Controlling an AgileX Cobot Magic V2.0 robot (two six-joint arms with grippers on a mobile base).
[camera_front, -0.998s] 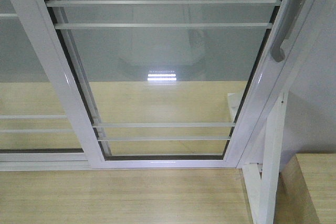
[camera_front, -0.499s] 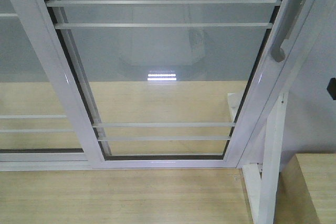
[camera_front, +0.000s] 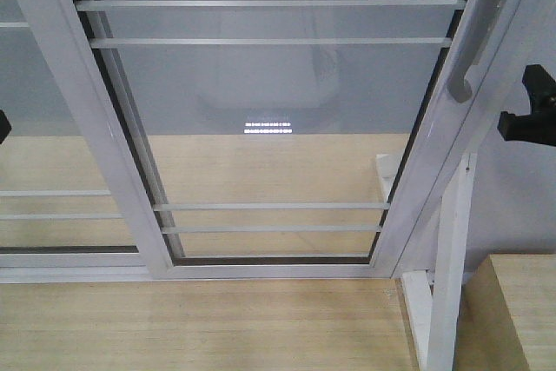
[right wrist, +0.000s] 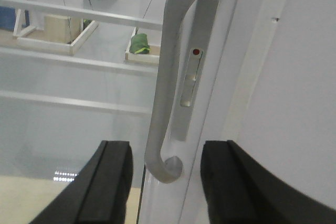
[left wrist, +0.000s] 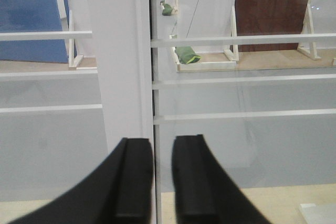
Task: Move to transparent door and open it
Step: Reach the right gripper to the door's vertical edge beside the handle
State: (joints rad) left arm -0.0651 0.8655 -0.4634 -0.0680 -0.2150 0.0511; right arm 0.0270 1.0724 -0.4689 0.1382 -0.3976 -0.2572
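Right claw: wide, nothing held. In its wrist view the curled lower end of the grey handle shows in the gap between the two black fingers, and neither pad touches it. The front view puts this claw just right of the door frame, apart from the handle.

Left claw: narrow, with a slim gap between the pads and nothing in it. It faces the white upright where the two glass panels overlap. The front view catches only a dark sliver of it at the left edge.

Transparent door: fills the middle of the front view. It is clear glass in a glossy white frame, with thin white bars across it up high and low down. The handle sits on its right-hand side, with a slim lock slide bearing a red dot just beside it. To its left is a second glass panel.

Near the door's lower right corner stands a white post, with a wood-grain block beside it on the pale wood floor.

Beyond the glass, a low white-rimmed tray lies on the floor with a green bundle in it. The door pane stands between both claws and the tray. Farther back there is a blue panel to the left and a brown door to the right.
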